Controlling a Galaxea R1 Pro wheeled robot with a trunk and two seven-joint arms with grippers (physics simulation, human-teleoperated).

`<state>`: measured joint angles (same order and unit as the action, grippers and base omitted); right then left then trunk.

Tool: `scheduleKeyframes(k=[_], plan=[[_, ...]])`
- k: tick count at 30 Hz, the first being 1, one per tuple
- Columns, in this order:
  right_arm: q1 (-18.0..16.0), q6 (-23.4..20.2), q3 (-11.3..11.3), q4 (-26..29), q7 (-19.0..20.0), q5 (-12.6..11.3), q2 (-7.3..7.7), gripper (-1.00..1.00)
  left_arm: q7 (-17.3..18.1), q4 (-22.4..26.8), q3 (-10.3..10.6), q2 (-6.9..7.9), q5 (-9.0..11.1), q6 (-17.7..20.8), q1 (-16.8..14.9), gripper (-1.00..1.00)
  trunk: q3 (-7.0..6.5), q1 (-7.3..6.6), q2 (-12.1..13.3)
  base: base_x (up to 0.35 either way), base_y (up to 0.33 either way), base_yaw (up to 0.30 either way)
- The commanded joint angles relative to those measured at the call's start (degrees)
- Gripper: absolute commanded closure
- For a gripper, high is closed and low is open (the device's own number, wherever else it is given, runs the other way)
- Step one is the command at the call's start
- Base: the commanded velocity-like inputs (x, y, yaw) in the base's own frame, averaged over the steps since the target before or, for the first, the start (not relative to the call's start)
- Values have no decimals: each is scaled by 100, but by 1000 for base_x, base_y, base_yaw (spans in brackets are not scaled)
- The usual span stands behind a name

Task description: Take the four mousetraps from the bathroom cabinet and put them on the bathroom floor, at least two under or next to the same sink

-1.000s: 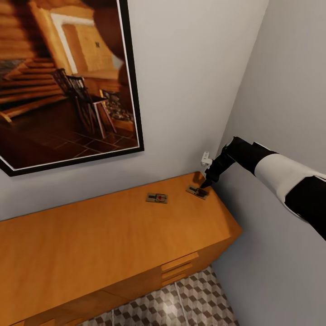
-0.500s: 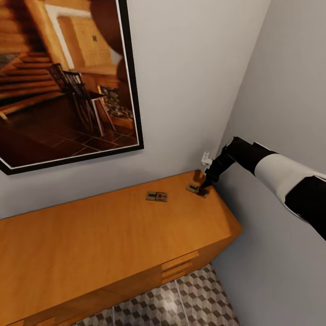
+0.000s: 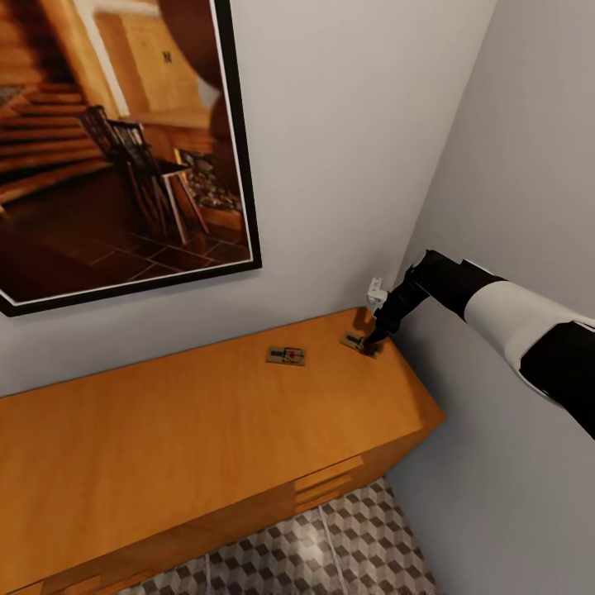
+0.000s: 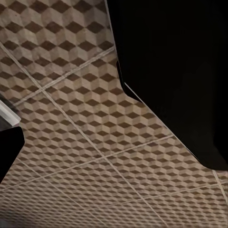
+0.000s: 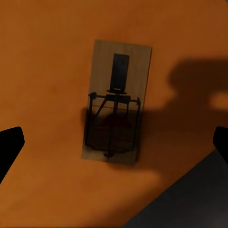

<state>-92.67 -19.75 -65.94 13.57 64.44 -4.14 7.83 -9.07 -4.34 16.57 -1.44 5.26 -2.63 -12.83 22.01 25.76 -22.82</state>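
- Two mousetraps are seen on the flat top of the cabinet [image 3: 215, 430], which is set into a corner of grey walls.
- The near trap [image 3: 361, 344] lies at the cabinet's far right corner, just beside the back wall. The other trap [image 3: 286, 355] lies further left along the back edge, apart from the first.
- The right gripper [image 3: 378, 335] is held directly over the corner trap, pointing down. In the right wrist view the trap [image 5: 117, 101] is centred between two dark fingertips [image 5: 9, 147] set wide apart on either side, neither touching it.
- The left gripper's state cannot be told; in its wrist view, dark shapes are seen above the cube-patterned floor [image 4: 85, 142].
- The trap is judged light, stiff and very thin: a flat wooden slab with wire parts on top. It lies flush on the wood, so little edge is offered.
- A hold across the two long sides is judged best, with the fingertips lowered until they almost meet the top.
- A framed picture [image 3: 116, 149] is hung on the back wall.
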Motion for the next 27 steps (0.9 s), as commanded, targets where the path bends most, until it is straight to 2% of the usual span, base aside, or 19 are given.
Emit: scheduleKeyframes(k=[1, 27], plan=[[-5, -56, -33, 15, 8, -43, 8, -100, -9, -23, 48, -5, 54, -27, -10, -100, 16, 3, -10, 0, 0, 0], [-5, -54, -33, 15, -18, -44, 16, -100, -7, -23, 48, -5, 54, -28, -6, -100, 181, 3, -10, 0, 0, 0]])
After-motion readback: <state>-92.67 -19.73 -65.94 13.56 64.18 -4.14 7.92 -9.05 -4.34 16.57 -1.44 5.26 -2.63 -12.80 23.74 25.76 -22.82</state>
